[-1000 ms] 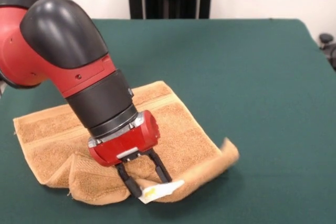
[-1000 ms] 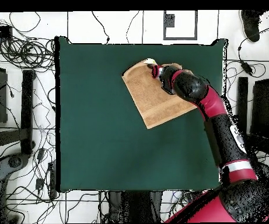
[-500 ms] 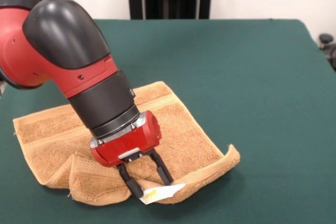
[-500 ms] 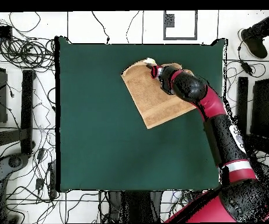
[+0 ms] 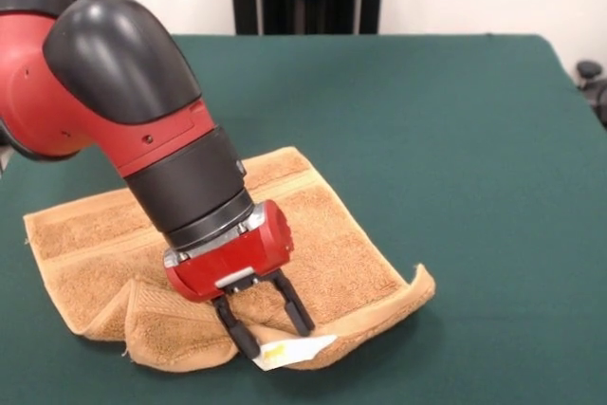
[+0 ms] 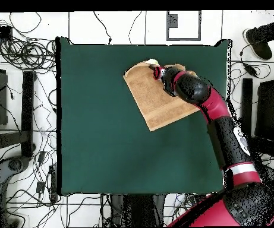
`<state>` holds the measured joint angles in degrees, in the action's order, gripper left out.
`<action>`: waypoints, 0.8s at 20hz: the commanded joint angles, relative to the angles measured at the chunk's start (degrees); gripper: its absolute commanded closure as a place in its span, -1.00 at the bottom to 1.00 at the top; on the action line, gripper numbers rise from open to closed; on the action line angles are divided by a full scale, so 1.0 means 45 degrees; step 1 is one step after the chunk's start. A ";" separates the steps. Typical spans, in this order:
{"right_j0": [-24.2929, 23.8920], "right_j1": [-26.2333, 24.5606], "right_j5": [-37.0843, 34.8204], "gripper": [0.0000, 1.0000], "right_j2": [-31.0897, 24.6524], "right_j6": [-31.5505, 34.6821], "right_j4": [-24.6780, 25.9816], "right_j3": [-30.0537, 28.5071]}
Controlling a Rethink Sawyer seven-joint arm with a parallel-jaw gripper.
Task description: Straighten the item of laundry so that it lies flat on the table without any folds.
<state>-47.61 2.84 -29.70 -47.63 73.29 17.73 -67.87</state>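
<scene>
The gripper (image 5: 270, 327), fingers spread apart, is pressing down at the white tag (image 5: 296, 350) on the folded towel (image 5: 327, 253) on the green table (image 5: 455, 139).

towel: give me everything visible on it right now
The towel is orange-tan terry with a woven border band, lying on the green table near the front view's lower left. It isn't flat: its near edge is folded over in a thick roll and one corner curls up. A white tag sticks out there. The open gripper straddles the fold.
</scene>
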 commanded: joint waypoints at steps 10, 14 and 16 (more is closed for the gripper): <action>0.2318 0.4590 -0.5336 -1.00 0.2529 0.2579 -0.0972 -0.0204; 0.2925 0.6053 -0.8166 -1.00 0.3402 0.3712 -0.1601 0.0665; 0.3100 0.6582 -0.9360 -1.00 0.3691 0.4312 -0.1917 0.1026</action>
<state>-38.98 19.10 -50.28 -38.95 73.50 13.91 -66.97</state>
